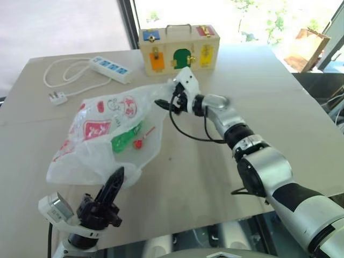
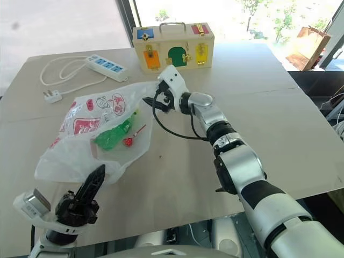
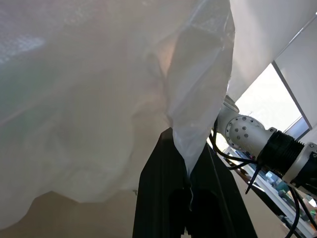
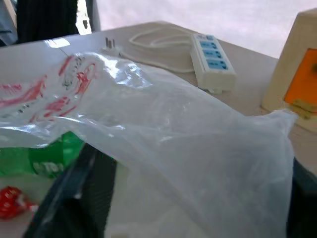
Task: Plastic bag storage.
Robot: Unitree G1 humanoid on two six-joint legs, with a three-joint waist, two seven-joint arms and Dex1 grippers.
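The plastic bag (image 1: pixel 107 134), thin, white and crinkly with red print, lies puffed up on the left half of the table. A green item (image 1: pixel 124 140) and a small red one (image 1: pixel 138 144) show in its open mouth. My left gripper (image 1: pixel 117 173) is shut on the bag's near edge. In the left wrist view the film (image 3: pixel 198 114) runs down between the two black fingers (image 3: pixel 158 198). My right gripper (image 1: pixel 163 103) is at the bag's far right edge, pointing left. Its fingers (image 4: pixel 84 193) stand wide apart with the bag's film (image 4: pixel 173 139) between them.
A wooden toy box (image 1: pixel 179 49) with coloured latches stands at the table's far edge, just behind my right gripper. A white power strip (image 1: pixel 110 69) with its cord and plug (image 1: pixel 58 97) lies at the far left. The table's near edge (image 1: pixel 204 228) runs close under my arms.
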